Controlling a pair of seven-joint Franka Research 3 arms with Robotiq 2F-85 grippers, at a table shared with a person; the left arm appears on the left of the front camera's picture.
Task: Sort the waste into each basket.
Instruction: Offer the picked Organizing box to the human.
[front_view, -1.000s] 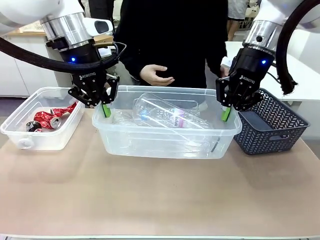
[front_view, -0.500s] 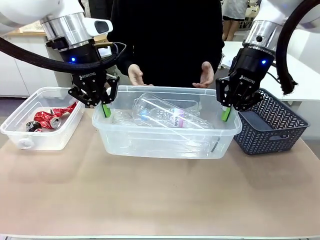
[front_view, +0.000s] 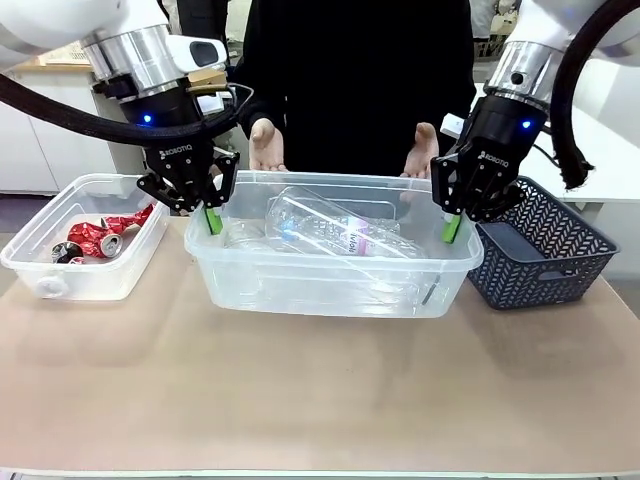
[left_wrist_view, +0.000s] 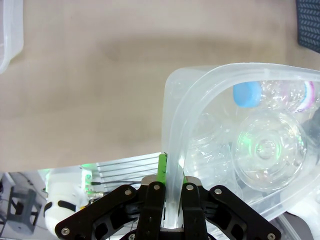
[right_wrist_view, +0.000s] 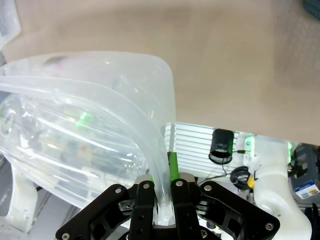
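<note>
clear tub (front_view: 330, 290) pinched by left gripper (front_view: 213, 220), right gripper (front_view: 451, 228); person's hands (front_view: 264, 143) now raised apart

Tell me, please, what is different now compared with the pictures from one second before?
The person moved: one hand before the body became two open hands, the person's left hand and right hand, raised behind the large clear tub. Unchanged: the left gripper and right gripper stay shut on the tub's rim at either end, bottles inside, crushed cans in the small tub.
</note>
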